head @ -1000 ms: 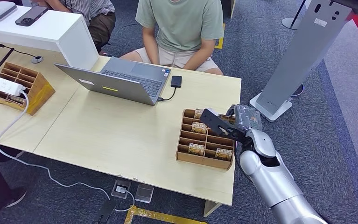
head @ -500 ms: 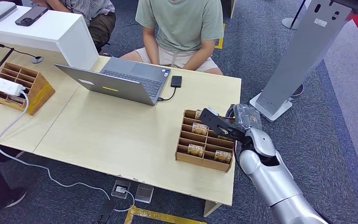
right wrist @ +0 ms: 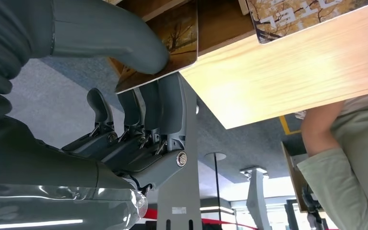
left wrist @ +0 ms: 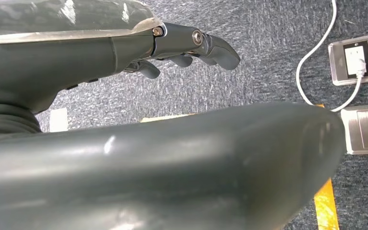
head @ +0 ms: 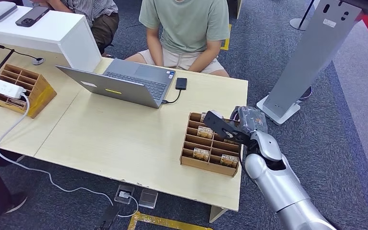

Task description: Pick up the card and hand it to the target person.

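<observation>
The table (head: 124, 139) carries everything, so I place things from the wooden divided tray (head: 209, 164) at its near right corner. Beyond the tray, across the table, sits a person in a green shirt (head: 185, 24) behind an open laptop (head: 119, 86), probably the one I must serve. My right robot hand (head: 225, 128) reaches over the tray's right side, and the right wrist view shows what the head view cannot: my thumb (right wrist: 119, 40) presses one face of a card (right wrist: 165, 45) and my fingers (right wrist: 146, 108) back the other, so I am pinching the card at its edge, just at the tray's wall. From the head view I could not tell a card is held at all; it shows other cards (head: 201, 154) lying in the tray's compartments. I judge the card light, thin, stiff and glossy, likely to slip, so a firm pinch near one short edge suits it, leaving the far end free. My left robot hand (left wrist: 191, 45) hangs over carpet, fingers loosely curled, holding nothing.
</observation>
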You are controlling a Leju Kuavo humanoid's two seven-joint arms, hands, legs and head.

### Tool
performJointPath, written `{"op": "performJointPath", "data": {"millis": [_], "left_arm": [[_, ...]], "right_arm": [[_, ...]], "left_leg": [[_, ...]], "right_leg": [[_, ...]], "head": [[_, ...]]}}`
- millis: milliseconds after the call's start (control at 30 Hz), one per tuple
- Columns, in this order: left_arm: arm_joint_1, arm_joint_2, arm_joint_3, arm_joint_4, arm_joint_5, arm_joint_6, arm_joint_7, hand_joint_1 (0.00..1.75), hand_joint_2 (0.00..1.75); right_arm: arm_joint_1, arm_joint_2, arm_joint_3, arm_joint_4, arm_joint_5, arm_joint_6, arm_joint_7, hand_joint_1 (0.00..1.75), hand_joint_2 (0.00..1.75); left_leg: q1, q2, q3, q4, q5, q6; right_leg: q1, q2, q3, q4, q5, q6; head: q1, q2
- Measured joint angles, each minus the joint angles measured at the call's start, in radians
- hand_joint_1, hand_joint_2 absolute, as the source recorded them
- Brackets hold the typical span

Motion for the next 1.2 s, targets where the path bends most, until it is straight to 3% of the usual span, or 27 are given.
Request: {"op": "performJointPath", "data": {"millis": [233, 600, 1200], "left_arm": [[0.001, 0.000, 0.006, 0.000, 0.006, 0.000, -0.004, 0.00, 0.00], [0.002, -0.002, 0.014, 0.000, 0.013, 0.004, -0.002, 0.00, 0.00], [0.003, -0.021, 0.015, 0.000, 0.014, 0.024, 0.003, 0.00, 0.00]], "right_arm": [[0.017, -0.035, -0.014, -0.153, 0.009, 0.024, 0.028, 1.40, 1.75], [0.039, -0.069, -0.044, -0.342, 0.021, 0.052, 0.052, 1.38, 1.75], [-0.013, -0.057, -0.109, -0.352, 0.025, -0.023, 0.019, 1.33, 1.75]], "left_leg": [[0.000, -0.001, 0.000, 0.000, 0.000, 0.000], [0.000, -0.002, 0.000, 0.000, 0.000, 0.000], [0.000, -0.001, 0.000, 0.000, 0.000, 0.000]], "right_leg": [[0.000, -0.001, 0.000, 0.000, 0.000, 0.000], [0.000, -0.002, 0.000, 0.000, 0.000, 0.000], [0.000, -0.001, 0.000, 0.000, 0.000, 0.000]], "head": [[0.000, 0.000], [0.000, 0.000], [0.000, 0.000]]}}
